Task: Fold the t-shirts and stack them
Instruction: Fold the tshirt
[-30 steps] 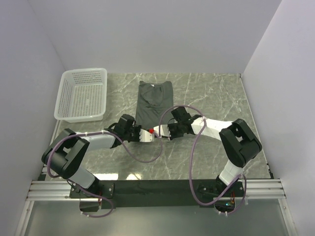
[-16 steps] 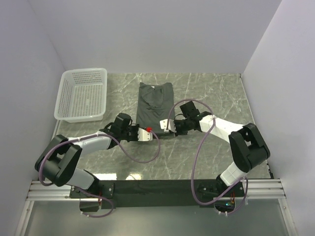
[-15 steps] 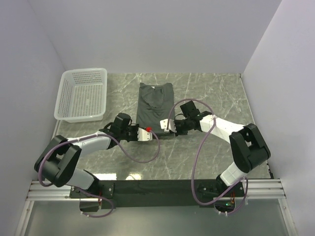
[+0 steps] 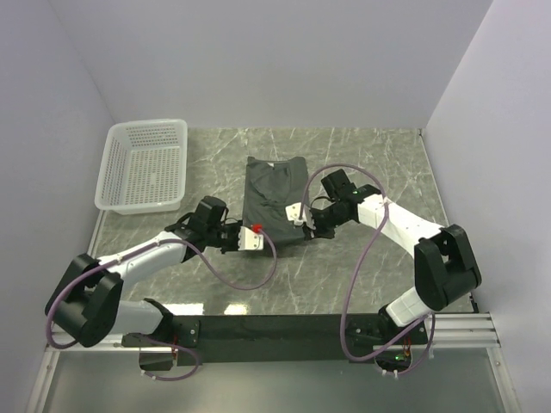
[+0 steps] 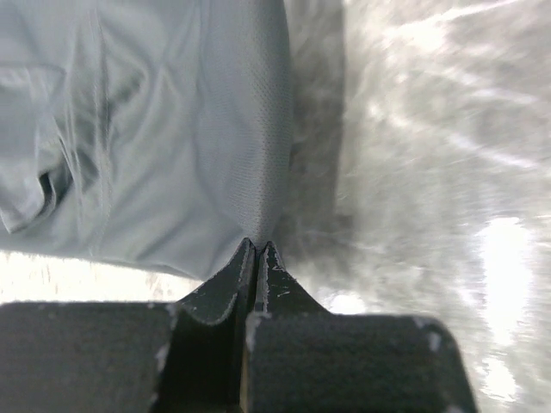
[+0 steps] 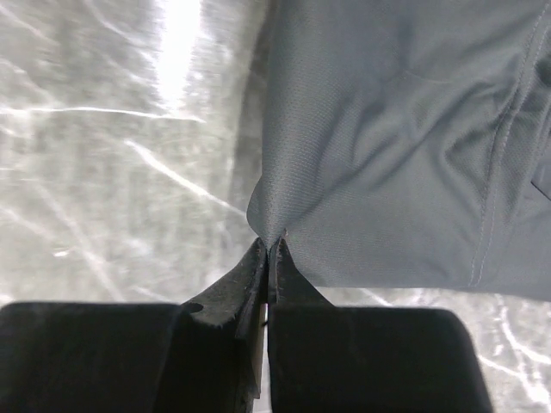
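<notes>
One dark charcoal-grey t-shirt [image 4: 274, 185] lies folded into a narrow strip in the middle of the marble table. My left gripper [image 4: 255, 231] is shut on its near left corner; in the left wrist view the tips [image 5: 256, 245] pinch the fabric edge [image 5: 155, 129]. My right gripper [image 4: 297, 215] is shut on its near right corner; in the right wrist view the tips [image 6: 269, 243] pinch a puckered point of cloth [image 6: 405, 129]. The near hem hangs between the two grippers, slightly off the table.
A white plastic mesh basket [image 4: 145, 165] stands at the far left of the table, beside the left wall. Bare marble [image 4: 379, 172] stretches to the right of the shirt. Grey walls close in the far side and both flanks.
Both elbows have swung outward. My right gripper has risen with its corner. The shirt's near end has widened and the shirt has shifted slightly right.
</notes>
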`<state>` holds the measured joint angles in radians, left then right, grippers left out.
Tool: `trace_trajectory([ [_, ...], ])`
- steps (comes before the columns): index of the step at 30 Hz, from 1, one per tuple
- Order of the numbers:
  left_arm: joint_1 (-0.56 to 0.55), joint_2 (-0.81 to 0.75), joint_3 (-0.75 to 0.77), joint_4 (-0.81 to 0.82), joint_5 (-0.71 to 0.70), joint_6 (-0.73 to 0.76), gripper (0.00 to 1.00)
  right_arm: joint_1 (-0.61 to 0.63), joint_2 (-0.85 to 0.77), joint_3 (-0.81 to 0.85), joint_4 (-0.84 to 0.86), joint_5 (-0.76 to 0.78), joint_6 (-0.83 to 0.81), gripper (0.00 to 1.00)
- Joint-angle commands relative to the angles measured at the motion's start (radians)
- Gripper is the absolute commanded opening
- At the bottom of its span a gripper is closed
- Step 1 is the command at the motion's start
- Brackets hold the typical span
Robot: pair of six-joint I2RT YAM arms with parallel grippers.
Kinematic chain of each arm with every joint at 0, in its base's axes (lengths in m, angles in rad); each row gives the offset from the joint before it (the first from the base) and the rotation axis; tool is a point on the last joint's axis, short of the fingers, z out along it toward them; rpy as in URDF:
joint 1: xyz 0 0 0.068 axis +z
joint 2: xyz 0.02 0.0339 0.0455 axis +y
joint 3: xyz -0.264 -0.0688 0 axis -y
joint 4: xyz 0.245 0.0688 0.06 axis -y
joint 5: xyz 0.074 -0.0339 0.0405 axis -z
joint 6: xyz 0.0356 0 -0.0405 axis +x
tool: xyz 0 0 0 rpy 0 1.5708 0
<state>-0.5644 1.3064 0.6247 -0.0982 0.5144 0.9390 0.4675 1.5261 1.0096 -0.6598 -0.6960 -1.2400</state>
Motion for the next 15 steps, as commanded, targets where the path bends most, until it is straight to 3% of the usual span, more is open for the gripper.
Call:
trace_trajectory([
  [1, -0.02, -0.048, 0.067, -0.109, 0.107, -0.014, 0.0, -0.01, -0.053, 0.05, -0.132, -0.072, 0.027, 0.0],
  [8, 0.007, -0.019, 0.161, -0.225, 0.168, -0.006, 0.0, -0.036, -0.026, 0.132, -0.141, -0.134, 0.174, 0.0],
  [15, 0.116, 0.086, 0.274, -0.187, 0.225, 0.003, 0.0, -0.121, 0.101, 0.288, -0.11, -0.203, 0.318, 0.0],
])
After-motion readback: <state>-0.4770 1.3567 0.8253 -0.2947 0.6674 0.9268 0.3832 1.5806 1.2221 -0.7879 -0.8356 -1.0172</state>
